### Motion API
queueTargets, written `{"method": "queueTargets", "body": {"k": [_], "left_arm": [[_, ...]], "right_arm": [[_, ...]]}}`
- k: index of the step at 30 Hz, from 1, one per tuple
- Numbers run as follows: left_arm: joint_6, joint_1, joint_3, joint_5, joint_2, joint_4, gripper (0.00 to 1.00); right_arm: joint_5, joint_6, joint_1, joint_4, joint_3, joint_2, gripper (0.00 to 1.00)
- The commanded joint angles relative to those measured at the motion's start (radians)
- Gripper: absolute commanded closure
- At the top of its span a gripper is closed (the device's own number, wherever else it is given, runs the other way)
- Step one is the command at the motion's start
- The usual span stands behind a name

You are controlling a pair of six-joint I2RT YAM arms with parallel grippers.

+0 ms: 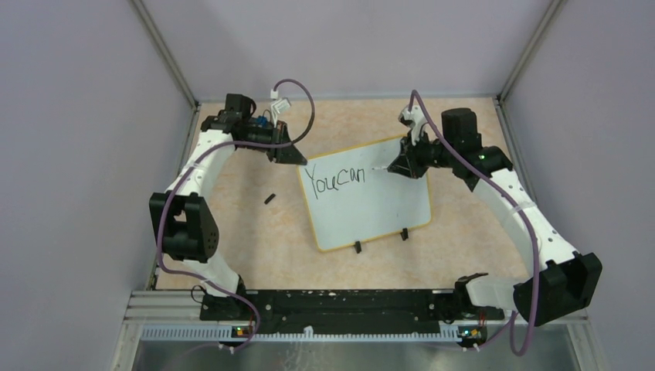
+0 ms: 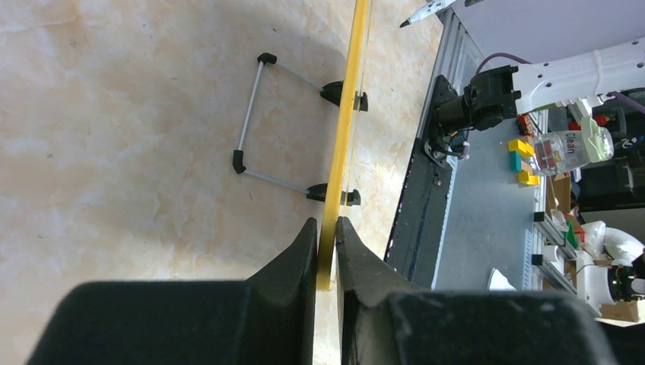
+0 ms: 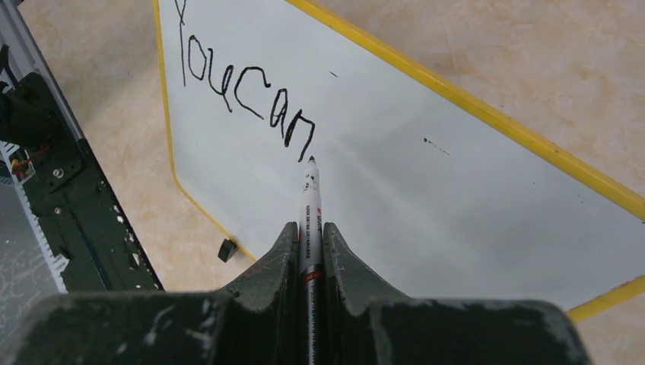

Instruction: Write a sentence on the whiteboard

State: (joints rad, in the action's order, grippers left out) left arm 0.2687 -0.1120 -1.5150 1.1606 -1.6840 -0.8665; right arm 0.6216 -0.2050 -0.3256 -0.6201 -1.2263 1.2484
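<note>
The whiteboard (image 1: 371, 209) with a yellow rim stands propped on the table, tilted back. Black lettering on it (image 1: 334, 180) reads "You can"; it also shows in the right wrist view (image 3: 243, 87). My left gripper (image 1: 292, 154) is shut on the board's top left corner; in the left wrist view its jaws (image 2: 327, 236) clamp the yellow rim (image 2: 342, 129) edge-on. My right gripper (image 1: 403, 165) is shut on a white marker (image 3: 310, 213). The marker's black tip (image 3: 311, 160) sits just right of the last letter, at or just off the board surface.
A small black cap (image 1: 269, 199) lies on the table left of the board. The board's wire stand (image 2: 255, 114) and black clip feet (image 1: 357, 247) rest on the tabletop. Enclosure walls close in at the back and sides.
</note>
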Motion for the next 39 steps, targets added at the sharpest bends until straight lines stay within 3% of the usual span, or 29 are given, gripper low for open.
{"method": "queueTargets", "body": {"k": [1, 12, 39], "left_arm": [[0.0, 0.0, 0.016, 0.024, 0.047, 0.032, 0.86], [0.01, -0.002, 0.036, 0.009, 0.063, 0.041, 1.0], [0.028, -0.006, 0.083, -0.009, 0.113, 0.083, 1.0]], "right_arm": [[-0.027, -0.008, 0.011, 0.044, -0.036, -0.018, 1.0], [-0.072, -0.014, 0.012, 0.062, -0.035, 0.006, 1.0], [-0.069, -0.012, 0.011, 0.07, -0.058, 0.054, 1.0]]}}
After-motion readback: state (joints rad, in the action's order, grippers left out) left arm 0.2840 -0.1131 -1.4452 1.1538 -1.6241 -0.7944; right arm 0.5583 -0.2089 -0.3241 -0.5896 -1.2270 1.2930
